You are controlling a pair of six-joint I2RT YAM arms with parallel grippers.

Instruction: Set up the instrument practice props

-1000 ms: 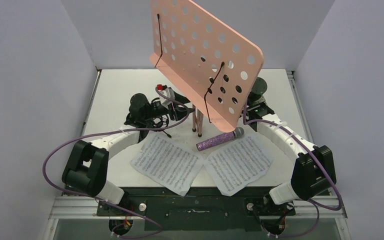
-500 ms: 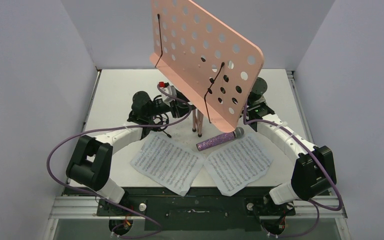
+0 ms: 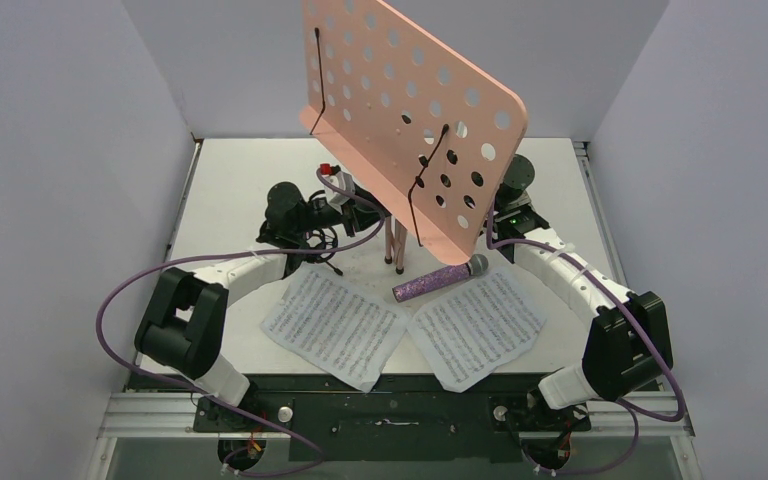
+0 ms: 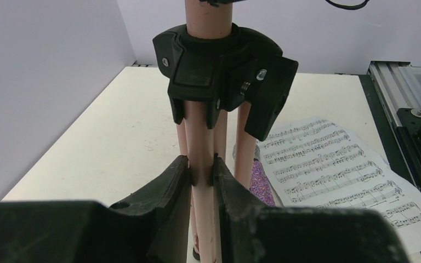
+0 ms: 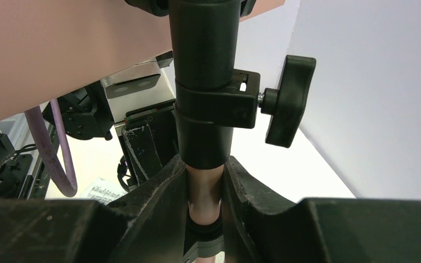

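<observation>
The pink perforated music stand (image 3: 410, 120) rises over the table's middle with its tripod legs (image 3: 397, 245) folded together. My left gripper (image 4: 202, 164) is shut on one pink leg (image 4: 203, 219) just below the black hub (image 4: 225, 71), both pads touching it. My right gripper (image 5: 204, 167) is shut on the pink pole (image 5: 204, 192) under the black clamp collar (image 5: 214, 104). The purple glitter microphone (image 3: 438, 279) lies flat by the legs. Two white sheet-music pages (image 3: 335, 325) (image 3: 478, 327) lie in front. A coiled black cable shows under my left wrist.
The stand's tilted desk hides my right gripper from above. A black locking knob (image 5: 288, 101) sticks out beside the pole. Grey walls close in on both sides and the back. A metal rail (image 3: 580, 160) runs along the table's right edge.
My left jaws have closed in onto the pink leg, and the left arm has shifted slightly right. The right arm and the stand have not moved.
</observation>
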